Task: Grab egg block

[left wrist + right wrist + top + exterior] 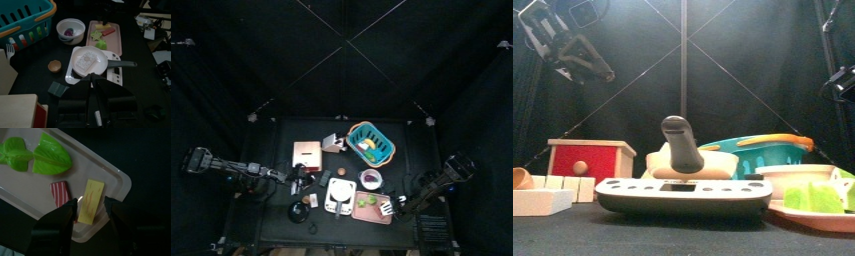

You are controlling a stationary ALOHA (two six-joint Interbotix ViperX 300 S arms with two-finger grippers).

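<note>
The egg block (91, 200), a flat yellow strip, lies on the pink tray (117, 175) near its corner, beside a red strip (61, 193). It also shows in the left wrist view as the egg block (100, 26). My right gripper (90, 210) hangs just above it, jaws open, one on either side of the strip, holding nothing. In the top view the right gripper (398, 207) is at the tray's right end. My left gripper (95, 97) rests shut over the table's left part, behind the white pan (85, 61).
Two green leaf pieces (40, 155) share the tray. A white bowl (70, 30), a teal basket (372, 140), a small brown cup (54, 65) and a red wooden box (306, 152) stand around. The pan's dark handle (123, 63) points toward the table's front edge.
</note>
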